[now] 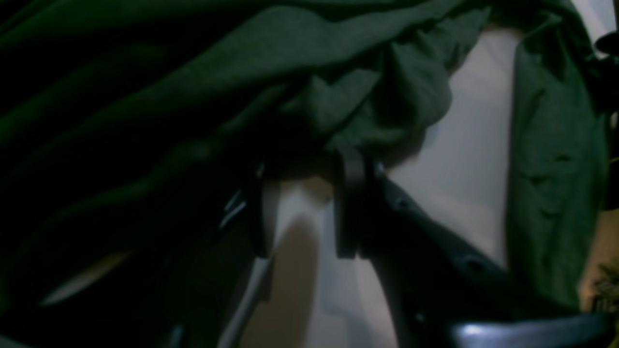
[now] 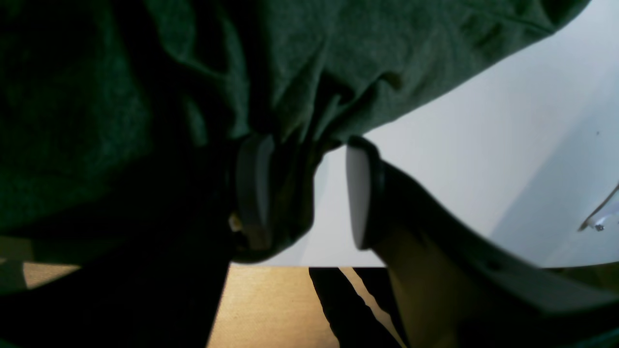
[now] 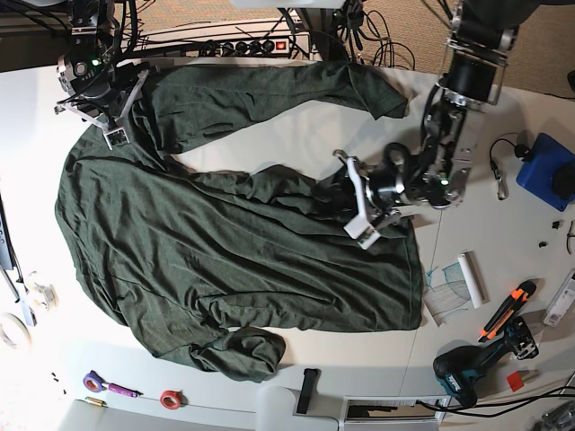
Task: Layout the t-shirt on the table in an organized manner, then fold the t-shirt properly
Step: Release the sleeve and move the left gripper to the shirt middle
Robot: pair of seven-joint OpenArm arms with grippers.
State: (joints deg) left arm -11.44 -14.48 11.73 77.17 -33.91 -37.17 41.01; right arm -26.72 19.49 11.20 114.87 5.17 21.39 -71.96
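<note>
A dark green t-shirt (image 3: pixel 225 242) lies crumpled over most of the white table (image 3: pixel 296 121), with one sleeve (image 3: pixel 243 352) bunched at the front and a long fold running along the back. My left gripper (image 3: pixel 355 205) sits at the shirt's right-hand edge, fingers apart. In the left wrist view, bunched cloth (image 1: pixel 290 58) lies at the tips of the left gripper (image 1: pixel 307 169). My right gripper (image 3: pixel 121 112) is at the back left corner of the shirt. In the right wrist view, fabric (image 2: pixel 338 58) drapes over one finger (image 2: pixel 254 193) of the right gripper (image 2: pixel 309 150), which stands apart.
Right of the shirt lie a paper sheet (image 3: pixel 454 283), an orange cutter (image 3: pixel 503 314), a cordless drill (image 3: pixel 467 373) and a blue box (image 3: pixel 544 171). Tape rolls (image 3: pixel 171 398) sit at the front left. A power strip and cables (image 3: pixel 243 43) run along the back edge.
</note>
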